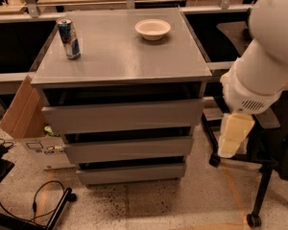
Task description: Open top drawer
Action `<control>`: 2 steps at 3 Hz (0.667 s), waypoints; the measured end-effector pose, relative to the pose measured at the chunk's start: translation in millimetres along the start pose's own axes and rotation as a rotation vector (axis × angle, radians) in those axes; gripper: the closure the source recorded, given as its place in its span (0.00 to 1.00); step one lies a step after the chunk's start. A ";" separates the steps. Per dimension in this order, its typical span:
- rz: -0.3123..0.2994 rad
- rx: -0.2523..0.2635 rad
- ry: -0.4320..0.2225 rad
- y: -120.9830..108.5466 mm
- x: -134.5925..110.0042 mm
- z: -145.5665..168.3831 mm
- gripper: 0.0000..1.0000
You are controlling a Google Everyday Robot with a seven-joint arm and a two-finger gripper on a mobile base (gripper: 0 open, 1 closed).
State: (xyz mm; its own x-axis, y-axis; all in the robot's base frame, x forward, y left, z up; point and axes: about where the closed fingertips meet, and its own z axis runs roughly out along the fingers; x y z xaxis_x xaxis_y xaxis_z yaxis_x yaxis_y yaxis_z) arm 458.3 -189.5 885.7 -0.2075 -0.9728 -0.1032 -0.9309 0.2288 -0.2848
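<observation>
So the top drawer [122, 116] is the uppermost of three on this grey cabinet [120, 61], right in the middle of the shot. It has a wide, flat grey front with no handle or knob, just a plain slab with a dark gap between it and the cabinet's top. None of its tray is showing, so it looks pushed in to me. The two lower drawers [127, 148] have the same kind of front, stepped underneath it.

The gripper [235, 135] hangs off the big white arm [266, 56] over on the right, well apart from the cabinet and not touching any drawer. It's the cream-coloured bit pointing down, level in the frame with the middle drawer (honestly can't tell whether it's spread or closed from here).

On the cabinet there's a blue drink can [68, 38] standing upright near the left edge and a small white bowl [152, 28] toward the back. A cardboard box [21, 111] leans against the cabinet's left side, and a black cable [38, 200] lies on the speckled floor.
</observation>
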 end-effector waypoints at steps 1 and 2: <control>-0.086 0.000 0.022 5.3 -24.3 64.2 0.00; -0.086 0.000 0.022 5.3 -24.3 64.2 0.00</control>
State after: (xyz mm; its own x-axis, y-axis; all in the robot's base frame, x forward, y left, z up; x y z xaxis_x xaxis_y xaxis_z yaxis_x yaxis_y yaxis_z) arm 477.8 -162.3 825.6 -0.1337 -0.9894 -0.0575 -0.9456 0.1447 -0.2914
